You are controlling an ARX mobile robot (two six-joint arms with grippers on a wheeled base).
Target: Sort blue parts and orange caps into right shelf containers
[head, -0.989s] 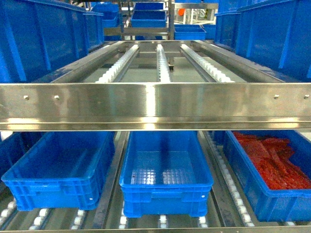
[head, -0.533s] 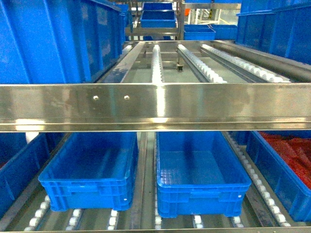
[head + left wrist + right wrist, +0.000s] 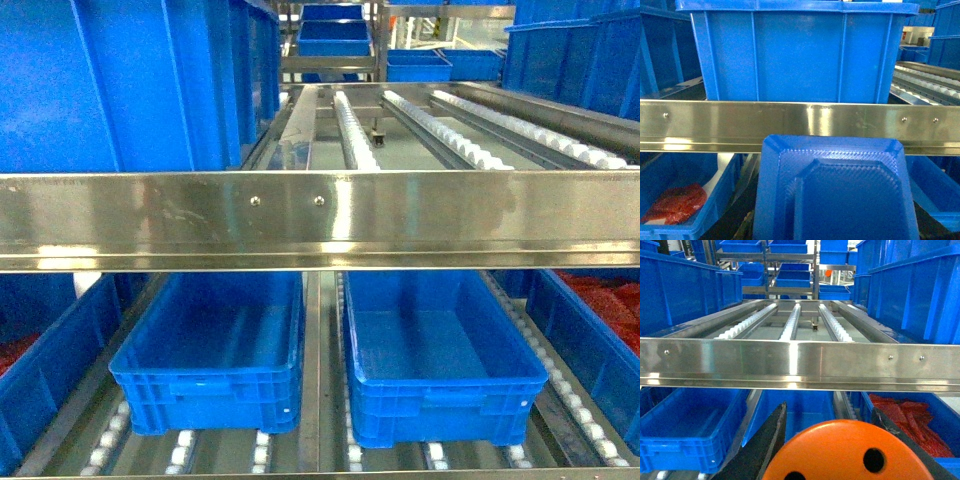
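orange cap (image 3: 840,452): end face forward (two holes) | blue crates (image 3: 435,360): lower shelf

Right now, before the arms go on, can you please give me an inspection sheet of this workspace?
Surface: steel roller shelf, two levels.
Job's things: orange cap in the right hand; blue part close before the left wrist camera; two empty blue crates on the lower level.
Clutter: red pieces in the crate at lower right; a red bundle in a crate at lower left.
Hands: right hand shut on the orange cap; left hand shut on the blue part.
Cables: nothing seen.
Surroundings: tall blue crate on the upper level at left; more racks behind.
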